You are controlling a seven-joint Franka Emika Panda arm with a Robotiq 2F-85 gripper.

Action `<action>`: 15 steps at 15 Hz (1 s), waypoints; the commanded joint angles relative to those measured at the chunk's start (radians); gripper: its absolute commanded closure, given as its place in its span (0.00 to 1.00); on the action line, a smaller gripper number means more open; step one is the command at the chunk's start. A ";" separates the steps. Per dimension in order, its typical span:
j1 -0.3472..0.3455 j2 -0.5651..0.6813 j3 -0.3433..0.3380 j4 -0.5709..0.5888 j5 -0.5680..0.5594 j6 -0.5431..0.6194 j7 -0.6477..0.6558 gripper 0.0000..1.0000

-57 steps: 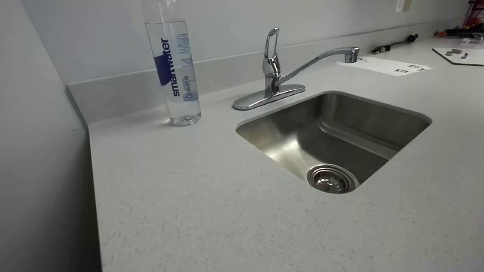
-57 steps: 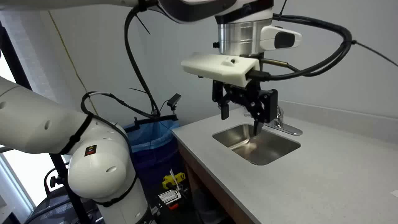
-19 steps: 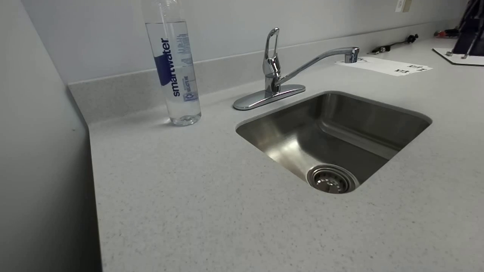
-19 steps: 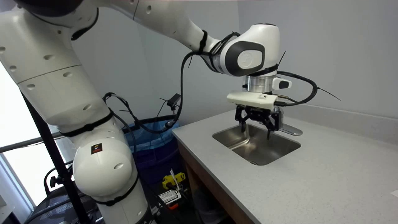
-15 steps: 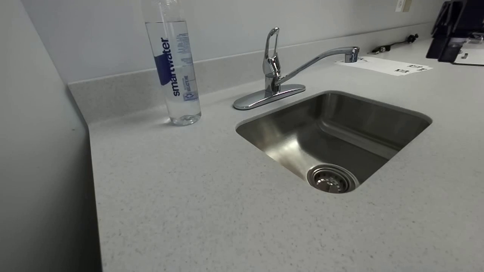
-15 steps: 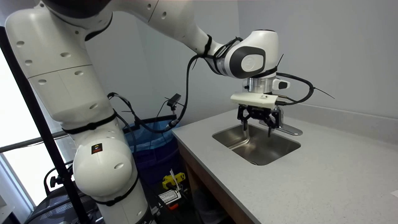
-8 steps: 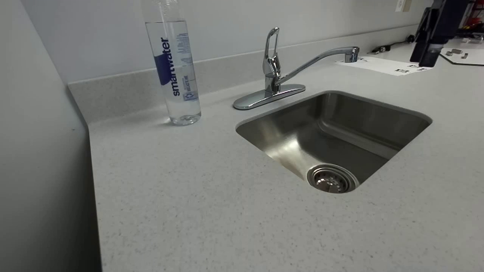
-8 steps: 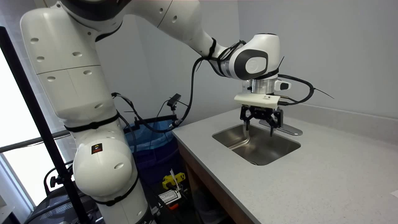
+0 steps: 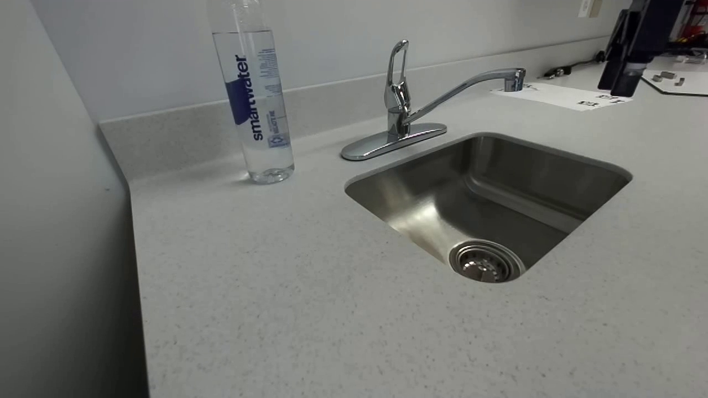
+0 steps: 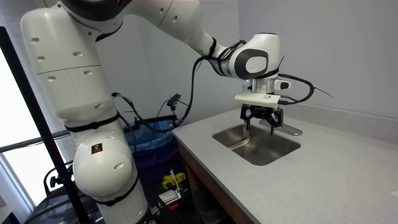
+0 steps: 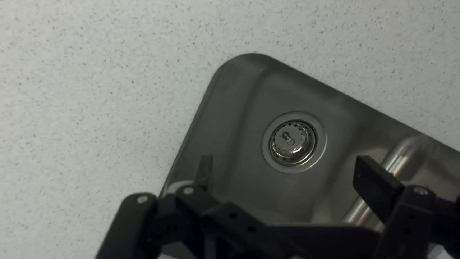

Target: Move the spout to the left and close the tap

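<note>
The tap [image 9: 397, 99] is chrome, with its looped lever handle pointing up, behind the sink in an exterior view. Its slender spout [image 9: 462, 88] points right, with the nozzle tip beyond the sink's back edge. In an exterior view the tap's base plate [image 10: 290, 130] shows, but the body and spout are mostly hidden behind my gripper. My gripper [image 10: 260, 129] is open and empty above the sink, pointing down. It also shows at the upper right in an exterior view [image 9: 615, 87], apart from the nozzle. In the wrist view its fingers [image 11: 282, 162] are wide apart; tap and spout are out of view there.
The steel sink [image 9: 525, 166] has a drain strainer [image 11: 291, 142]. A tall water bottle [image 9: 257, 105] stands left of the tap. White paper [image 9: 564, 97] lies beyond the nozzle. A wall [image 10: 335, 62] runs behind the counter [image 10: 298, 186]. A bin [image 10: 152, 152] stands beside the counter.
My gripper has moved down and away from the camera over the sink, and has come into the exterior view's upper right. It is nearly still over the last half second. Tap and spout look unchanged.
</note>
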 commanded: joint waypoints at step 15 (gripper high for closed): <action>-0.030 0.281 0.114 0.294 0.070 0.238 0.114 0.00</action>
